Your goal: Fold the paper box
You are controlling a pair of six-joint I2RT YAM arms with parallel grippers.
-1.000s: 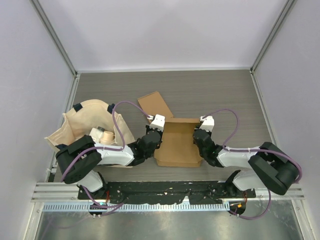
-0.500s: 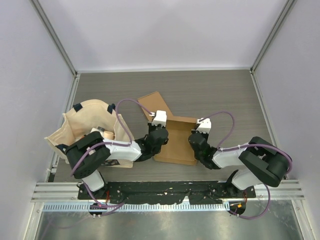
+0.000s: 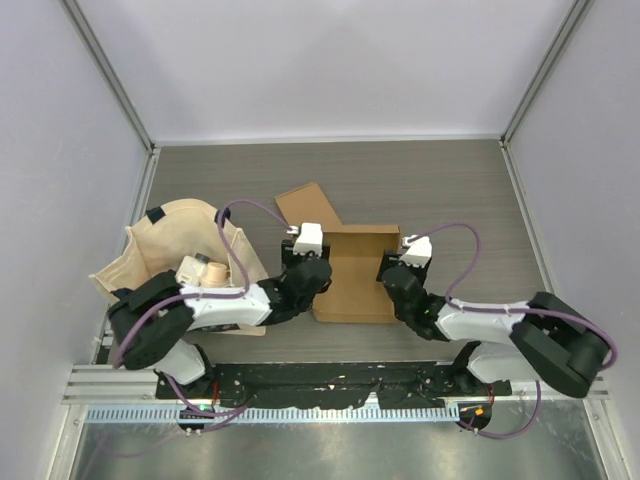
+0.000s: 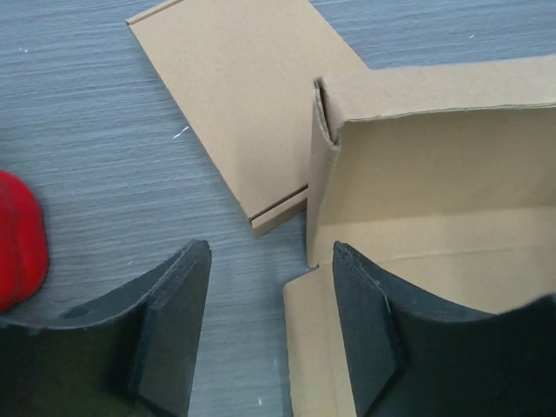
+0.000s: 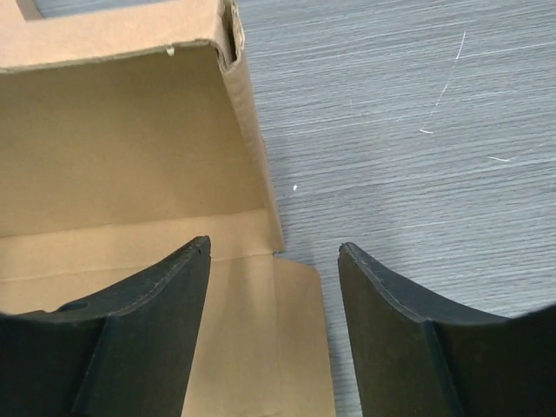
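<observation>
From above you can't see either set of fingertips, the wrist housings sit right over them, and the arms cover both side edges of the paper box (image 3: 355, 280); the wrist cams cut off the near part of the box under the fingers; there's also a red thing (image 4: 16, 239) clipped by the left edge of the left wrist view and I can't tell what it is; same for whatever pale stuff is poking out of the cloth bag (image 3: 165, 245) on the left. The box sits on the table (image 3: 450, 190) in the middle, near side, right between the two arms. The left gripper (image 4: 269, 256) is spread open and holding nothing; the near end of the box's left wall sits in the gap, one finger outside over the table and the other at the box side, wall not pinched. The right gripper (image 5: 274, 248) is the mirror of that, wide open, the right wall's near end between its fingers, left finger over the box floor, right finger over bare table, nothing gripped. Box is open side up, far wall standing, near flap flat; it looks slightly longer near-to-far but it's close to square. A flat cardboard sheet (image 3: 308, 207) lies angled just off its far-left corner.
</observation>
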